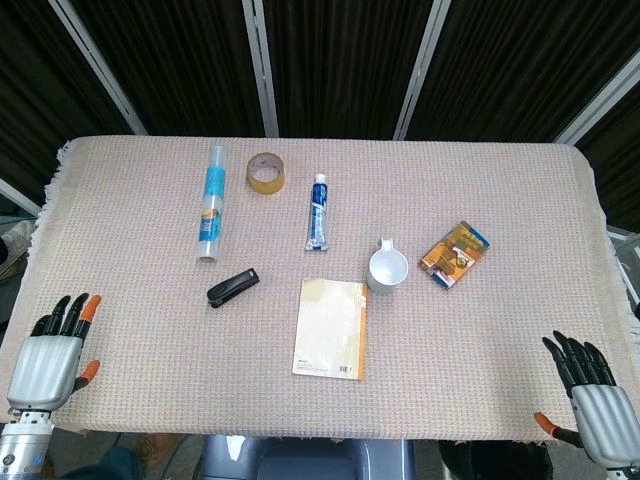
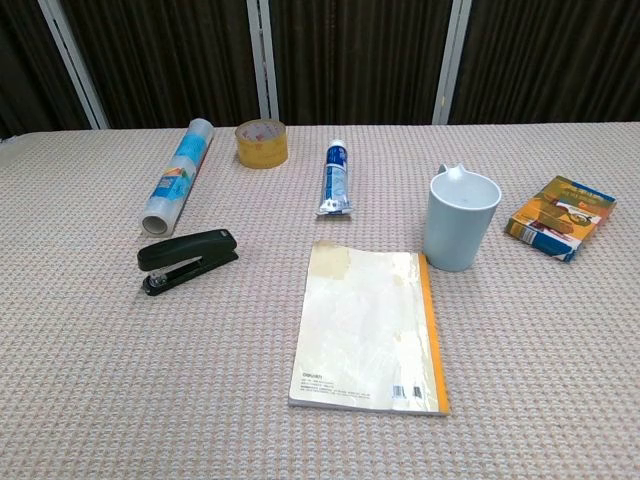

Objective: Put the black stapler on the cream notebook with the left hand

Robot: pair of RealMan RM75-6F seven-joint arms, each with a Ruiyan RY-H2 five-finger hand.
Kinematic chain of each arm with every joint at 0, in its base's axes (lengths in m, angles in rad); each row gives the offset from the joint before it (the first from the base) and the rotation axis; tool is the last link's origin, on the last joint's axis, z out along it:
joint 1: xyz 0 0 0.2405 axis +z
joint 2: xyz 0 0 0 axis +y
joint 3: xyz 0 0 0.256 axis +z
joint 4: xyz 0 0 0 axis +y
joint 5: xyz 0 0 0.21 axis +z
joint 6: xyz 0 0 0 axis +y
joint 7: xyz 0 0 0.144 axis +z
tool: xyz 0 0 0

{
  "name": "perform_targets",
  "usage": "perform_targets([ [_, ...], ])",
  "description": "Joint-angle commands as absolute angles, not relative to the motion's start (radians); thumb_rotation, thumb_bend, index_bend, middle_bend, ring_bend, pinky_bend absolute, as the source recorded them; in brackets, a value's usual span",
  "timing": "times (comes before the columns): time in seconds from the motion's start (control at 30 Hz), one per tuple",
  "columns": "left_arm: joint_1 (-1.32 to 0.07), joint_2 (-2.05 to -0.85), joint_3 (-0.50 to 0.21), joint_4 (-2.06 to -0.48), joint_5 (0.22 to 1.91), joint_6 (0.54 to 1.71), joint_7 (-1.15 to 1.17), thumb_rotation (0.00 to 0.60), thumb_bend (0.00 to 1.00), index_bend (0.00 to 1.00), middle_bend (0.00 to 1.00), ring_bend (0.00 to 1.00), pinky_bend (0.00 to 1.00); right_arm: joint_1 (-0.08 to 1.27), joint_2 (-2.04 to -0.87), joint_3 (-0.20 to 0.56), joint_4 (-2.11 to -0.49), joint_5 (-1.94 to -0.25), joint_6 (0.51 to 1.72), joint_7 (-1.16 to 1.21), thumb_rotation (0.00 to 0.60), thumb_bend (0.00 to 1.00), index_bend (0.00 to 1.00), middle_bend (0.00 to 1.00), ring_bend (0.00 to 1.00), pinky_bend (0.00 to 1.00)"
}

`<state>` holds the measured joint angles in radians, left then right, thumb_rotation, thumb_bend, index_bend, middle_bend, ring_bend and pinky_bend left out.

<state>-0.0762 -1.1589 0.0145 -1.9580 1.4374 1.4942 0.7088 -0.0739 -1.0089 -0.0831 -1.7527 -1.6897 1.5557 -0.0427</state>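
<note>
The black stapler [image 1: 232,287] [image 2: 187,258] lies on the cloth left of centre, apart from everything else. The cream notebook [image 1: 331,328] [image 2: 367,326] lies flat to its right, near the table's front edge, with nothing on it. My left hand [image 1: 53,355] hovers over the front left corner of the table, fingers apart and empty, well away from the stapler. My right hand [image 1: 590,390] is at the front right corner, also open and empty. Neither hand shows in the chest view.
A clear blue-labelled roll [image 1: 211,202] [image 2: 178,176] lies behind the stapler, with a tape ring [image 1: 266,170] [image 2: 262,143] beside it. A blue-white tube [image 1: 318,211] [image 2: 335,177], a pale mug [image 1: 387,268] [image 2: 459,219] and an orange box [image 1: 454,254] [image 2: 559,217] stand behind and right of the notebook.
</note>
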Motion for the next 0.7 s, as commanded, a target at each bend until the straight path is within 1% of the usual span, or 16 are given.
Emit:
perform_targets([
  [0.03, -0.076, -1.161, 0.014, -1.957, 1.435, 1.494, 0.710, 0.597, 0.23, 0.06, 0.06, 0.05, 0.24, -0.073, -1.008, -0.083, -1.753, -1.690, 1.554, -0.041, 0.600, 0.08, 0.00, 0.00, 0.00, 0.00],
  [0.17, -0.079, -1.168, 0.011, -1.957, 1.424, 1.488, 0.720, 0.600, 0.23, 0.06, 0.06, 0.05, 0.24, -0.070, -1.008, -0.082, -1.753, -1.690, 1.550, -0.041, 0.600, 0.08, 0.00, 0.00, 0.00, 0.00],
  [0.27, -0.088, -1.186, 0.003, -1.946, 1.425, 1.483, 0.729, 0.597, 0.23, 0.06, 0.07, 0.07, 0.25, -0.068, -1.007, -0.082, -1.754, -1.684, 1.544, -0.038, 0.600, 0.08, 0.00, 0.00, 0.00, 0.00],
  [0.37, -0.097, -1.239, -0.010, -1.910, 1.439, 1.493, 0.754, 0.596, 0.23, 0.07, 0.10, 0.09, 0.28, -0.070, -1.005, -0.083, -1.754, -1.688, 1.551, -0.035, 0.600, 0.08, 0.00, 0.00, 0.00, 0.00],
  [0.5, -0.119, -1.378, -0.044, -1.809, 1.453, 1.515, 0.831, 0.600, 0.23, 0.11, 0.16, 0.16, 0.33, -0.078, -1.000, -0.089, -1.753, -1.705, 1.570, -0.021, 0.600, 0.08, 0.00, 0.00, 0.00, 0.00],
  [0.6, -0.151, -1.467, -0.060, -1.747, 1.443, 1.479, 0.843, 0.599, 0.23, 0.15, 0.22, 0.23, 0.36, -0.080, -0.996, -0.092, -1.751, -1.713, 1.577, -0.009, 0.600, 0.08, 0.00, 0.00, 0.00, 0.00],
  [0.7, -0.189, -1.555, -0.079, -1.666, 1.439, 1.442, 0.835, 0.598, 0.23, 0.16, 0.26, 0.25, 0.39, -0.079, -0.991, -0.094, -1.748, -1.722, 1.582, 0.008, 0.600, 0.08, 0.00, 0.00, 0.00, 0.00],
])
